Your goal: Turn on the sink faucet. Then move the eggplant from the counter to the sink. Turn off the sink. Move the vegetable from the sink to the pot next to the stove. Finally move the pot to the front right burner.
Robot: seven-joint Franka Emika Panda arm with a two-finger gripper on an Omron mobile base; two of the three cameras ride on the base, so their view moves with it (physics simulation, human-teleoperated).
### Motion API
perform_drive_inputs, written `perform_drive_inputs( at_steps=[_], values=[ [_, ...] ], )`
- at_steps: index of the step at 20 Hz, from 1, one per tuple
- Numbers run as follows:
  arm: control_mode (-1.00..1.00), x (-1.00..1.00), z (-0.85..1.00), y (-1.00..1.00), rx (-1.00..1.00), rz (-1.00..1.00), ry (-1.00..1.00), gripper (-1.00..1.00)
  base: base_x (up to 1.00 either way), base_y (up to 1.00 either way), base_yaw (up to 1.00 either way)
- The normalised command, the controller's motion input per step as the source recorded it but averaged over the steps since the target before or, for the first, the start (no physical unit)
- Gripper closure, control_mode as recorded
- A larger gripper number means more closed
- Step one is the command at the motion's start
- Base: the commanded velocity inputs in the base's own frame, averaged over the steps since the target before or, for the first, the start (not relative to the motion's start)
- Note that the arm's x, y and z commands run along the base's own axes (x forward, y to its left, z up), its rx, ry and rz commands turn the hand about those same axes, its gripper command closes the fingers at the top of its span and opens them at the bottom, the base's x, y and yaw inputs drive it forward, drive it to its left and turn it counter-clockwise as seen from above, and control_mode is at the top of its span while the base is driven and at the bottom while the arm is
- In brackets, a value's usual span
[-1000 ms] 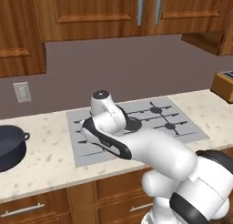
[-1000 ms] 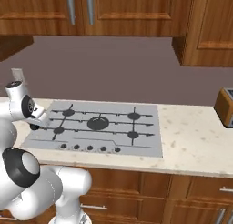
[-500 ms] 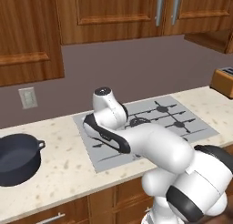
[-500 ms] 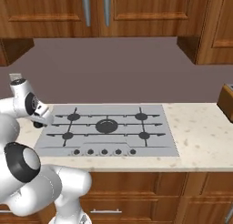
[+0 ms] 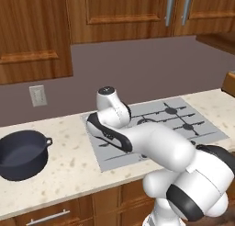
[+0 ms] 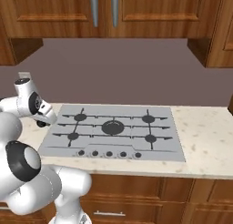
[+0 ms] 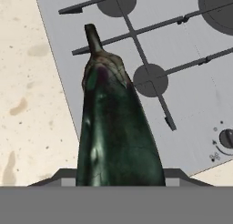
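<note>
One eggplant [image 7: 116, 132] clamped in the jaws, stem pointing away, hanging over the stove's [image 6: 113, 133] left edge by the worktop [image 5: 73, 161]. Held lengthwise, likely for a clean drop into the pot [image 5: 20, 154], which sits empty further left.

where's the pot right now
The wide dark blue-black pot sits on the beige speckled counter at the far left of the left base view, left of the light grey cooktop, apart from it.
</note>
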Motion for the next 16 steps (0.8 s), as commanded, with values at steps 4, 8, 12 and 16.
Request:
perform_drive_inputs(
  at_steps=[4,8,12,16],
  values=[
    [1.00,0.00,0.00,0.00,0.00,0.00,0.00,1.00,0.30,-0.10,0.29],
    [1.00,0.00,0.00,0.00,0.00,0.00,0.00,1.00,0.30,-0.18,0.15],
    [1.00,0.00,0.00,0.00,0.00,0.00,0.00,1.00,0.39,-0.12,0.09],
    [1.00,0.00,0.00,0.00,0.00,0.00,0.00,1.00,0.43,-0.02,0.09]
  ],
)
